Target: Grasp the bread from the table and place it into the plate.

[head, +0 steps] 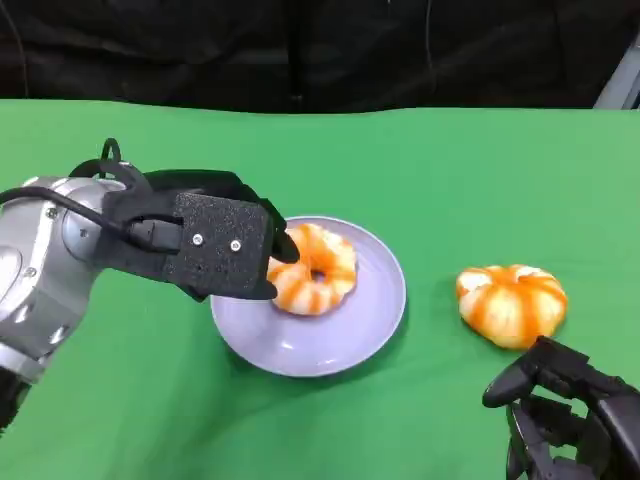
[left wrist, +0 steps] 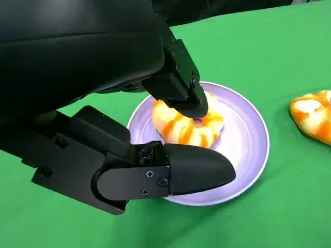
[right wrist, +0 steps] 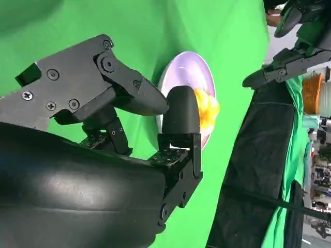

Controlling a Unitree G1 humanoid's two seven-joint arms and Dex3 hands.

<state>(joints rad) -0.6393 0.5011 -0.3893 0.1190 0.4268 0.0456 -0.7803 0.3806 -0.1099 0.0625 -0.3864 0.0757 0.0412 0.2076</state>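
Note:
An orange-and-white ring bread lies in the lilac plate at the table's middle. My left hand reaches over the plate's left rim. Its finger and thumb are apart above this bread, which rests on the plate ungripped. A second, like bread lies on the green cloth to the right. My right hand hovers just in front of it, fingers apart and holding nothing.
Green cloth covers the whole table, with a black curtain behind its far edge. The right wrist view shows the plate and the bread past my right hand's fingers.

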